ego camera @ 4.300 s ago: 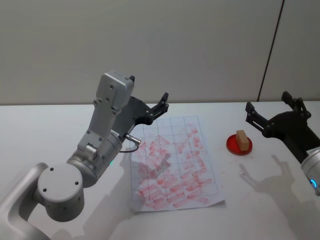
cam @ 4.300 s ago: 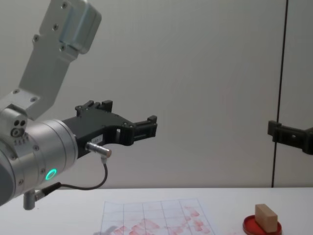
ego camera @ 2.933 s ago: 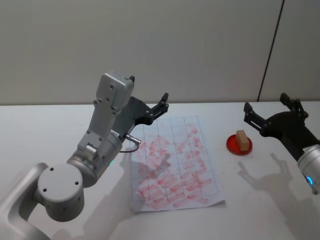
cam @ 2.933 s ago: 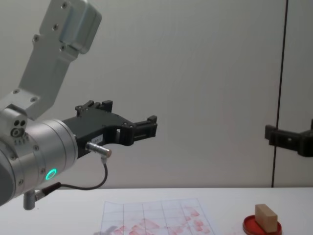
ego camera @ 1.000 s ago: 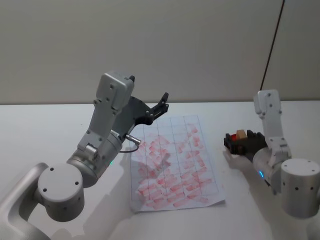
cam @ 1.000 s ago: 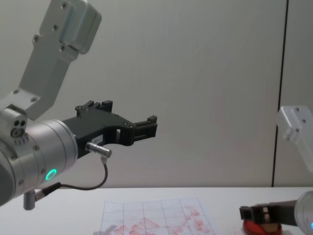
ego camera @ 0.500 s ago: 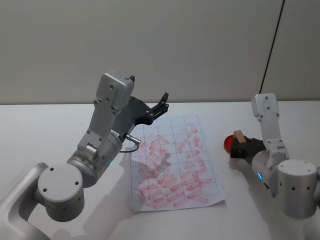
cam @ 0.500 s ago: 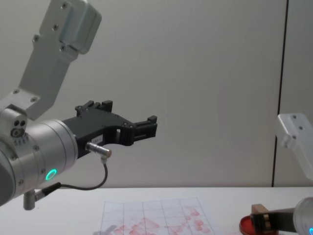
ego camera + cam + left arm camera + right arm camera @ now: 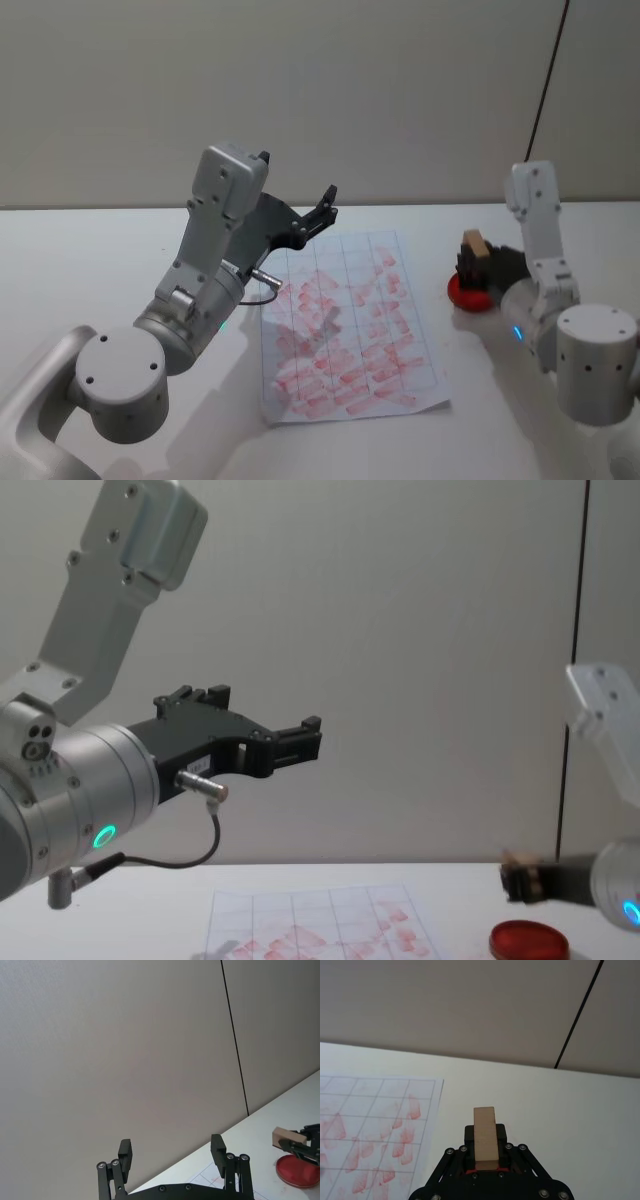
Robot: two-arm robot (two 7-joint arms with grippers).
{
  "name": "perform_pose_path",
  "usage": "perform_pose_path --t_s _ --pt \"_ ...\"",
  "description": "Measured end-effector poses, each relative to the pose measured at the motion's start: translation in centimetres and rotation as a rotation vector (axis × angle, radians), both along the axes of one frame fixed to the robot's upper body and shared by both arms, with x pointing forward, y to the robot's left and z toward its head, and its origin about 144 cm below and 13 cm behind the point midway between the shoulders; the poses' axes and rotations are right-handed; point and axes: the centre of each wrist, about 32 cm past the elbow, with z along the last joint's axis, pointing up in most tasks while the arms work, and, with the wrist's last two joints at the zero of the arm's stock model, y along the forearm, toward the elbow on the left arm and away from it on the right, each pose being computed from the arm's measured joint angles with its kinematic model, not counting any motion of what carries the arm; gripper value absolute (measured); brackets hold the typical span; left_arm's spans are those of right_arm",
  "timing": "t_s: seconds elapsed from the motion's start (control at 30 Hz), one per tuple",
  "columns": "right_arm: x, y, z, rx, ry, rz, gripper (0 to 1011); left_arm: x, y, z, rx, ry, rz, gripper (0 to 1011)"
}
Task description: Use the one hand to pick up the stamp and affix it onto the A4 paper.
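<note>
My right gripper (image 9: pixel 470 262) is shut on the stamp (image 9: pixel 474 243), a small tan wooden block, and holds it a little above the round red ink pad (image 9: pixel 465 294). In the chest view the stamp (image 9: pixel 520 861) hangs clear of the pad (image 9: pixel 528 940). The right wrist view shows the stamp (image 9: pixel 485 1137) upright between the black fingers. The A4 paper (image 9: pixel 345 320), gridded and covered in red-pink stamp marks, lies flat on the table to the left of the pad. My left gripper (image 9: pixel 296 180) stays raised and open above the paper's far left corner.
The white table (image 9: pixel 100 260) runs up to a plain wall. The left arm's silver elbow (image 9: pixel 120 385) stands large at the near left, with a cable looping under its wrist (image 9: pixel 190 855). The right arm's elbow (image 9: pixel 595 365) stands at the near right.
My right gripper came down to the ink pad, shut on the stamp and has now lifted it off the pad. The left arm has not moved.
</note>
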Motion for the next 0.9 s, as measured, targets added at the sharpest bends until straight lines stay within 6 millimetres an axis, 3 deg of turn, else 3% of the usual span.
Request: perform_pose_path --t_s 0.37,0.9 --pt "0.5 1.1 1.3 0.023 -0.061 0.081 220 0.0 0.0 0.0 0.000 0.000 0.000 1001" --pt "2.6 4.1 -0.1 0.041 0.004 0.177 221 0.0 0.0 0.0 0.000 0.000 0.000 1001"
